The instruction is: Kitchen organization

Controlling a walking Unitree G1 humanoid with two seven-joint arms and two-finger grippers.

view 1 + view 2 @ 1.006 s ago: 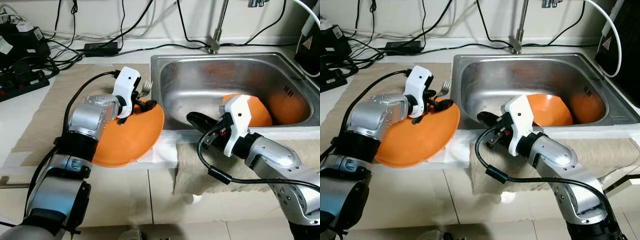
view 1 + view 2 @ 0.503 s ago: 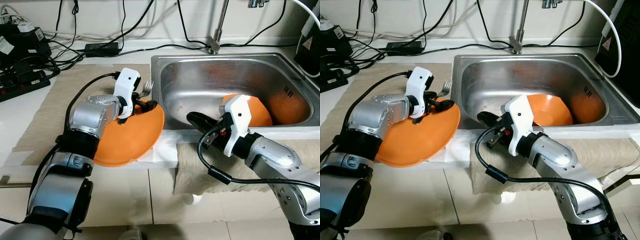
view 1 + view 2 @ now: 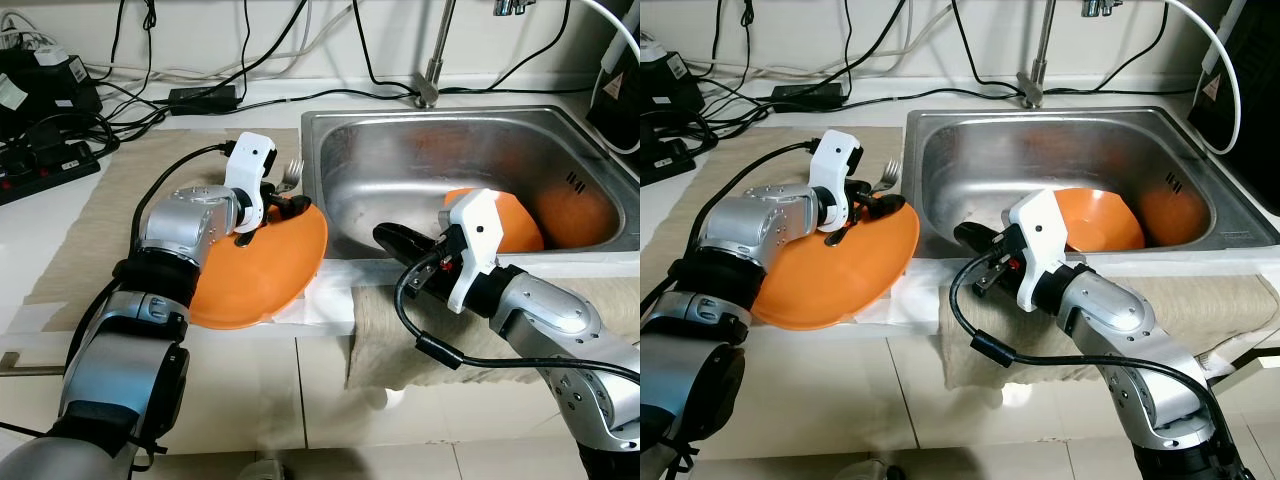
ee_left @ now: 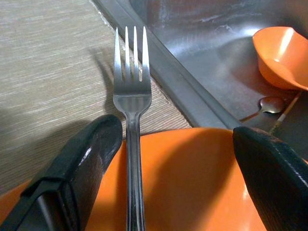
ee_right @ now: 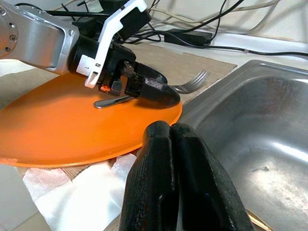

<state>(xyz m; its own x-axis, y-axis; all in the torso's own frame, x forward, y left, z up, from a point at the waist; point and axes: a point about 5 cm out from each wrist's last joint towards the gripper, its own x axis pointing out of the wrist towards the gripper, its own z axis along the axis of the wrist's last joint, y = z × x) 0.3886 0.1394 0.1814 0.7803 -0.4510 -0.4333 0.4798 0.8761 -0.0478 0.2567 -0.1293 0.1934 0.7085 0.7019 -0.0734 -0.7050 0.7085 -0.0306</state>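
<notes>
Your left gripper (image 4: 178, 159) has moved back a little toward the wall since a moment ago, and the orange plate (image 3: 262, 265) under it has shifted a bit too. Its fingers are wide apart, one on each side of the fork (image 4: 131, 125), and not pinching it. The fork lies on the far edge of the plate, with its prongs sticking out over the beige mat (image 3: 150, 170) next to the sink (image 3: 400, 170). So you are lined up to grab it, I think. Your right gripper (image 5: 168, 144) waits at the sink's front edge, fingers pressed together, holding nothing.
</notes>
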